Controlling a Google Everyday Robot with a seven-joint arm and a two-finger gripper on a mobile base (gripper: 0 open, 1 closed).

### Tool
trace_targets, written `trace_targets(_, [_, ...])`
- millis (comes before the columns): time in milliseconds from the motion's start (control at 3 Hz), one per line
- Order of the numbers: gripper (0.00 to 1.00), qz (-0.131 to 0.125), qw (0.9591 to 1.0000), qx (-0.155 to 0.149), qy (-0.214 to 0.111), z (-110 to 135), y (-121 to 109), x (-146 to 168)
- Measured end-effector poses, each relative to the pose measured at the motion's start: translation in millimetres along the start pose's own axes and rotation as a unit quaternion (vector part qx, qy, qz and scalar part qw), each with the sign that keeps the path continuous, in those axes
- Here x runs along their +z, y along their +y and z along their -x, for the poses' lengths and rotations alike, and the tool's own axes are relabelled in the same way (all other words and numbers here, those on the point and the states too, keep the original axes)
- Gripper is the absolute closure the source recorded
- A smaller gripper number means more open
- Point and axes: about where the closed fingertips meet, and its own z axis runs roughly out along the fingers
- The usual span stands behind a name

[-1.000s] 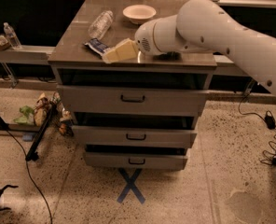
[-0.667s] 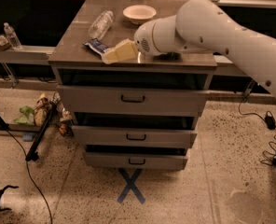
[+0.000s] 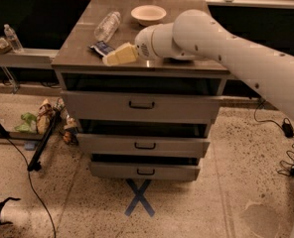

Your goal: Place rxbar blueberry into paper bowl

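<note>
on the counter's front left corner, pincer nears blue bar

atop a grey-brown counter (image 3: 77, 53), the robot's pale yellow pincer (image 3: 112, 57) lies low over the front left part of the surface, its tip just beside the near end of the rxbar blueberry (image 3: 102, 47). whether the pincer is apart or together cannot be told, nor whether it touches the bar. the dark blue bar lies flat on the counter, near the front edge and well apart from the paper bowl (image 3: 148, 14), which sits upright and off-white toward the back of the surface, roughly at its middle. between the two, to the left, a clear plastic bottle (image 3: 108, 26) lies on its side, its far end pointing toward the back and its near end close to the bar.

the thick white arm (image 3: 226, 48) comes in from the right of the frame and crosses the counter's right half, hiding part of the surface behind its rounded wrist. below the top, three drawers (image 3: 142, 105) with dark handles stack down the front, each with a dark gap above it. on the speckled floor in front of the lowest drawer, a blue tape cross (image 3: 139, 197) is stuck down. to the left, a small capped bottle (image 3: 13, 37) stands on a lower ledge, and a black cable (image 3: 37, 197) trails over the floor near some crumpled wrappers (image 3: 40, 119).
</note>
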Motion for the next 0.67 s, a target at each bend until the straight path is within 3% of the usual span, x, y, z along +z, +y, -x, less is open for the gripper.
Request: trace_targets(667, [0.00,-0.022,0.9998,-0.003,-0.003,-3,-6,39])
